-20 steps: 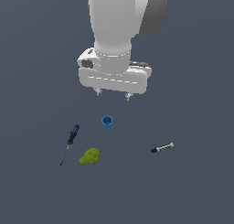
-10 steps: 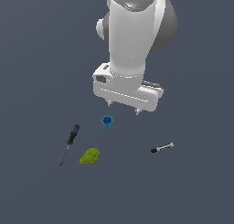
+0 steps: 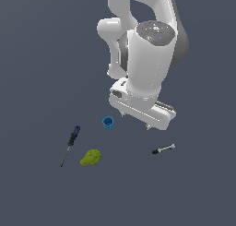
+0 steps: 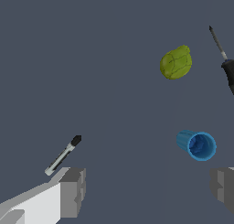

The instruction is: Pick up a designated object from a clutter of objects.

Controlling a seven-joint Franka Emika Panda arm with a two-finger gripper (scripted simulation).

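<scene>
Glossy blue cup (image 3: 108, 123), bumpy fruit (image 3: 91, 157)

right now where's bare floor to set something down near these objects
Widest bare patch: between the lumpy yellow-green fruit shape and the short black-tipped silver rod. More bare floor past the rod towards the exterior view's right. Tightest around the small blue cup, blue-handled screwdriver and fruit.

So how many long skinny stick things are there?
2. The screwdriver lies at the exterior view's left, beside the fruit. The short rod lies at the right, near the gripper. Nothing looks hidden.
</scene>
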